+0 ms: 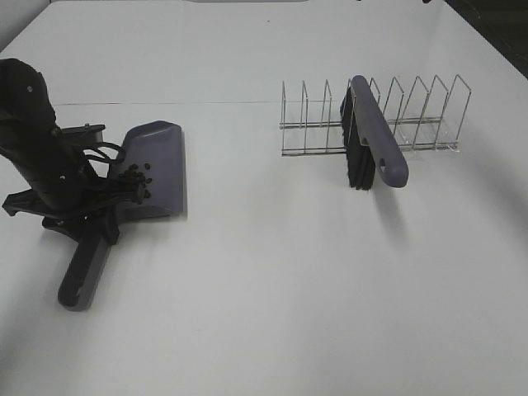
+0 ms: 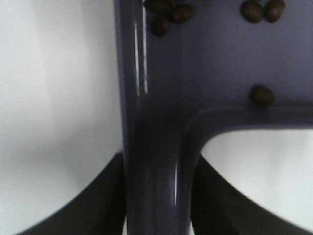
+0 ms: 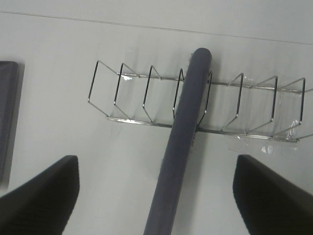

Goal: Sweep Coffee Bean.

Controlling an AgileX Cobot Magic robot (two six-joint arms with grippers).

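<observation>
Exterior high view: a white table [image 1: 272, 289] carried a purple dustpan [image 1: 157, 169] at its left, pan flat on the surface, handle [image 1: 84, 276] pointing toward the near edge. The coffee beans [image 1: 136, 177] lay in a loose cluster inside the pan, near its handle end. The left arm [image 1: 41, 140], black and bulky, stood over that end and hid the junction of pan and handle, its gripper included. To the right, well apart, a wire rack [image 1: 371, 115] stood on the table; a purple brush [image 1: 375, 140] with black bristles [image 1: 359, 161] sat in one of its middle slots, handle tilted toward the near edge. Left wrist view: the left gripper [image 2: 156, 196] was clamped tight on the dustpan handle [image 2: 156, 161], one dark finger [image 2: 93, 205] against each side; several beans [image 2: 261, 94] rested on the pan floor beyond. Right wrist view: the right gripper [image 3: 156, 196] hung above the brush handle [image 3: 181, 137] with its jaws spread wide and holding nothing, fingers [image 3: 41, 196] well clear on either side; the rack [image 3: 146, 98] and a dustpan edge [image 3: 10, 112] showed behind.
</observation>
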